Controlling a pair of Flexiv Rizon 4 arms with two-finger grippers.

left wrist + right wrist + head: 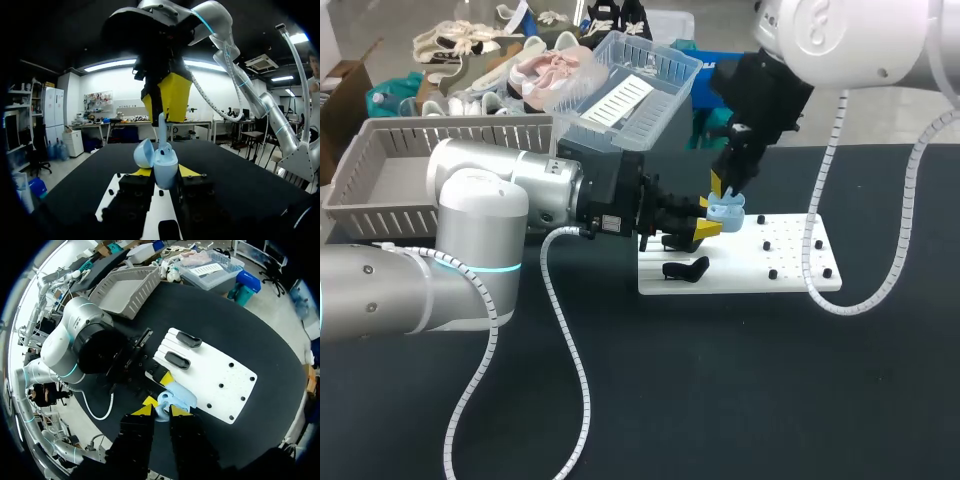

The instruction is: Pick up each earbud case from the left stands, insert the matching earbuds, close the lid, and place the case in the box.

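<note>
My left gripper is clamped on the open blue case, held just above the left half of the white board. My right gripper pinches an earbud at the case's well. I'd press straight down, stem upright, and let go only once it's seated. The grey basket, left of the board, shows no case inside.

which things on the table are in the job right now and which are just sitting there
In use: light blue plastic earbud case, lid open; pale blue earbud at its mouth.
Just sitting: white flat board; two black oblong pieces on it; grey slatted plastic basket, the likely drop box.
</note>
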